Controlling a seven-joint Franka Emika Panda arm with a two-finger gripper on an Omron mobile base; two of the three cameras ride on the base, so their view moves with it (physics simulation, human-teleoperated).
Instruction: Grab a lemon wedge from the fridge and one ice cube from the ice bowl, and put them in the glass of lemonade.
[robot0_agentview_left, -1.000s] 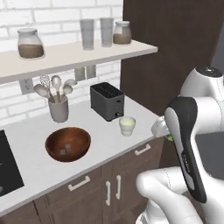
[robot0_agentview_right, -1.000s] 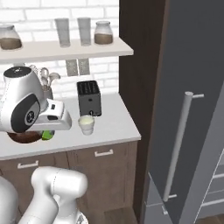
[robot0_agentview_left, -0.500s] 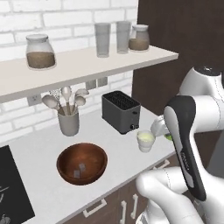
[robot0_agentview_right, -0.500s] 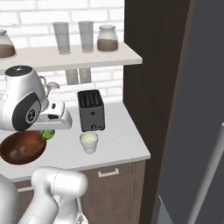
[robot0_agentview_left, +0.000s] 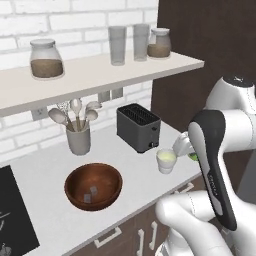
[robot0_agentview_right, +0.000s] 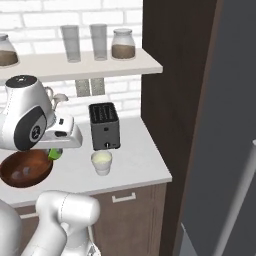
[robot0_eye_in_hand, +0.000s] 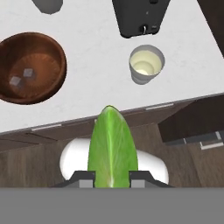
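one wedge secured: gripper (robot0_eye_in_hand: 112, 183) clamped on lemon wedge (robot0_eye_in_hand: 112, 146); base has driven closer to counter (robot0_agentview_left: 45, 175), views shifted; glass of lemonade (robot0_eye_in_hand: 146, 64) now ahead beside toaster (robot0_eye_in_hand: 141, 15), ice bowl (robot0_eye_in_hand: 33, 65) well left; next: carry wedge over glass

The arm rises from the base, bends at a raised elbow, and extends its forearm forward and down over the front edge of the surface. The gripper (robot0_eye_in_hand: 112, 177) points downward, its two fingers closed against the sides of the lemon wedge (robot0_eye_in_hand: 112, 146), which stands between the fingertips. In the right base view the gripper (robot0_agentview_right: 55, 153) sits below the white wrist, with the lemon wedge (robot0_agentview_right: 55, 153) protruding beneath it.
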